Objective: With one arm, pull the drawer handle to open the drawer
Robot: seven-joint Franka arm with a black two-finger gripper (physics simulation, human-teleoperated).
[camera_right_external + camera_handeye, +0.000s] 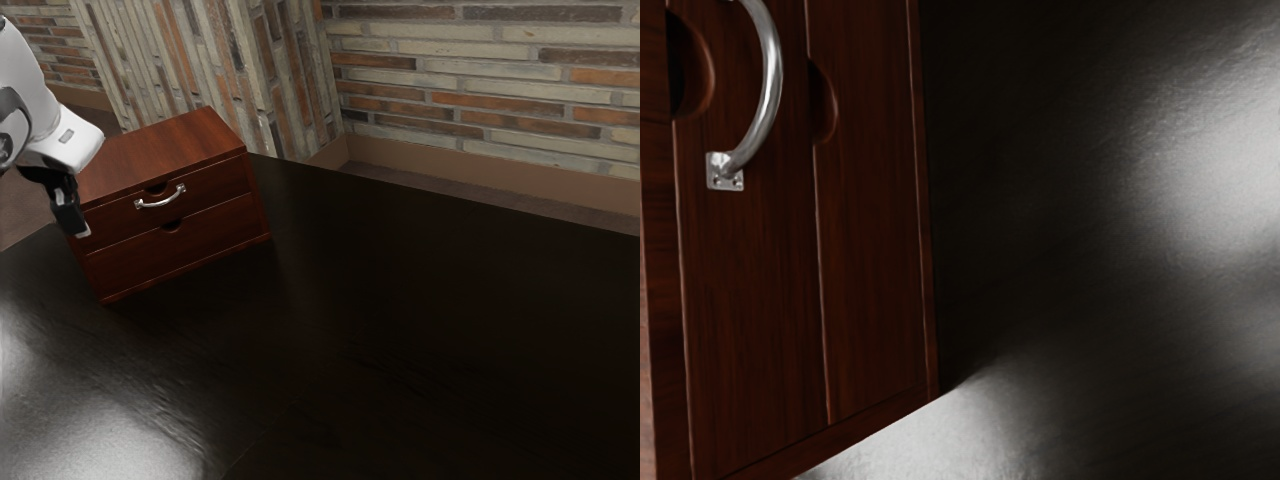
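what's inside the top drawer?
Its contents cannot be seen. The top drawer looks shut, and its wooden front covers the inside. The silver handle sits on that front.

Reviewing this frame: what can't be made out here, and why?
- Handle, wrist view: one end and its mount show; the rest is cut off by the picture's edge.
- Cabinet, exterior view: its front corner at the view's left is hidden behind the gripper.
- Arm, exterior view: cut off by the left edge.
- Top drawer, both views: its inside is hidden behind its front.
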